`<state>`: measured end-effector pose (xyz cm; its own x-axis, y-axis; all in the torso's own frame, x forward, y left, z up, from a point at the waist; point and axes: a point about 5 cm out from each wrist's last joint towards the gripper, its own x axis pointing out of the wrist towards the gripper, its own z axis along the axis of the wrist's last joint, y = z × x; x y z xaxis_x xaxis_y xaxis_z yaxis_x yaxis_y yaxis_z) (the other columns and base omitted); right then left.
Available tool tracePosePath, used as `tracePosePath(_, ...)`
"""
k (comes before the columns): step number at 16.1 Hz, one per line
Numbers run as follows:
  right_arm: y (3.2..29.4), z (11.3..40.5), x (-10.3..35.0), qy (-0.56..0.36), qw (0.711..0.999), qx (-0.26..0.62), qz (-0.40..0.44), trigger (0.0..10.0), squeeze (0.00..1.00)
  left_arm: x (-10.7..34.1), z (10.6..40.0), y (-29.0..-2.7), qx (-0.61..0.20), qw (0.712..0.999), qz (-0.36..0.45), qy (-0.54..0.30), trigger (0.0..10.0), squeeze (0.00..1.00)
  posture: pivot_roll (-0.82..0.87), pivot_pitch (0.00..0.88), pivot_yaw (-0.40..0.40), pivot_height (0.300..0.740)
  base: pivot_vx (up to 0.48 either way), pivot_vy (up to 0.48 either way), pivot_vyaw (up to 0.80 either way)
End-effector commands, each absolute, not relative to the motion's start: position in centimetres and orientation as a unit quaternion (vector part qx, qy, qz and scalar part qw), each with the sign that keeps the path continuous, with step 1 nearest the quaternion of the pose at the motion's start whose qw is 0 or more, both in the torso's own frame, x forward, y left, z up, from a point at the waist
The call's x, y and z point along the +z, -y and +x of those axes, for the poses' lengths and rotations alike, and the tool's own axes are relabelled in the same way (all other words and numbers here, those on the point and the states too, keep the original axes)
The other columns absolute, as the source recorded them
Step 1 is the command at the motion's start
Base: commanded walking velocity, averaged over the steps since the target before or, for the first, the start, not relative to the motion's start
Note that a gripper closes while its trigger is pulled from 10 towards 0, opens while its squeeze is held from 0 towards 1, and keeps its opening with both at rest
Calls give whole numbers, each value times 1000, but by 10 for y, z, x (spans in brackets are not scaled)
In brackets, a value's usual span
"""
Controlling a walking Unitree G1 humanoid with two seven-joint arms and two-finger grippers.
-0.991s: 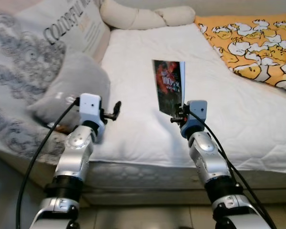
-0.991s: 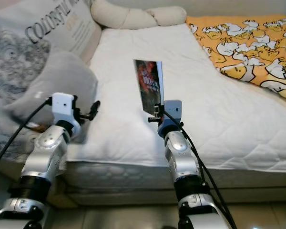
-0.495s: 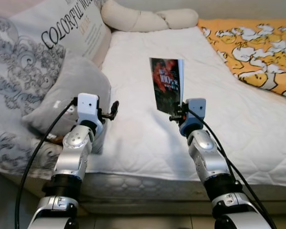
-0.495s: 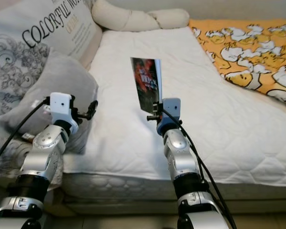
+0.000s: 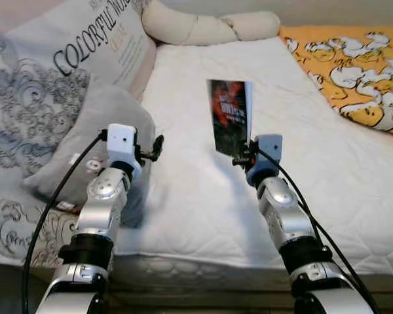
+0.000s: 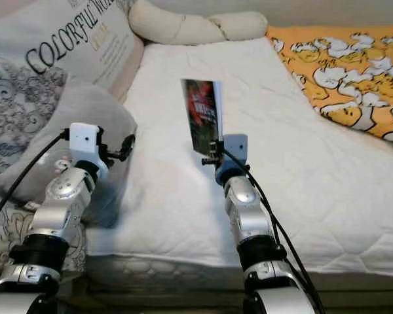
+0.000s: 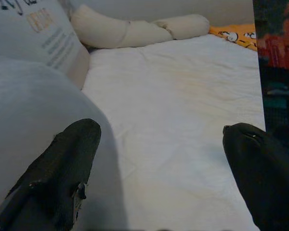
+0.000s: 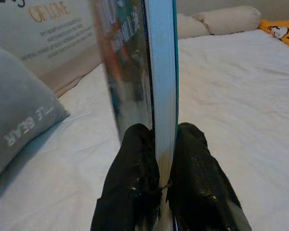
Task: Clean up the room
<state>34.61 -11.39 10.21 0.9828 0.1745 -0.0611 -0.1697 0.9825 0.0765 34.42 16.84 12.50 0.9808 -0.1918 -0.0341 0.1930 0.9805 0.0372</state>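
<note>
My right gripper [image 5: 243,156] is shut on the lower edge of a book [image 5: 230,116] with a dark red and black cover. The book stands upright above the white mattress [image 5: 203,190]. In the right wrist view both black fingers [image 8: 135,183] pinch the book [image 8: 161,77] from either side, its white page edge facing the camera. My left gripper [image 5: 156,148] hovers open beside a grey pillow [image 5: 98,124], with nothing between its fingers [image 7: 67,163].
A large patterned cushion [image 5: 59,59] with lettering leans at the left. A beige knotted pillow [image 5: 203,26] lies at the head of the bed. An orange duck-print blanket [image 5: 354,65] covers the right side. The mattress's front edge [image 5: 203,268] is just before me.
The camera has shifted slightly, bringing the bed closer. Both arms keep the same pose, and the book stays held upright in my right gripper.
</note>
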Motion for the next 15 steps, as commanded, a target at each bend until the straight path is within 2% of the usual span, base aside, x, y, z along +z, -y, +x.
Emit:
tracePosePath(1,122,352,112,-13,997,70,38,10000,0,127,346,-164,-104,994,21,-15,10000,0,-29,0,58,740,371,0,0)
tracePosePath(8,114,350,108,-19,996,83,34,10000,0,124,346,-164,-102,994,31,-20,10000,0,-35,0,66,740,354,0,0)
tracePosePath(15,108,352,107,-61,986,147,55,10000,0,121,340,-164,-134,990,47,-23,10000,0,-32,0,45,740,0,0,0)
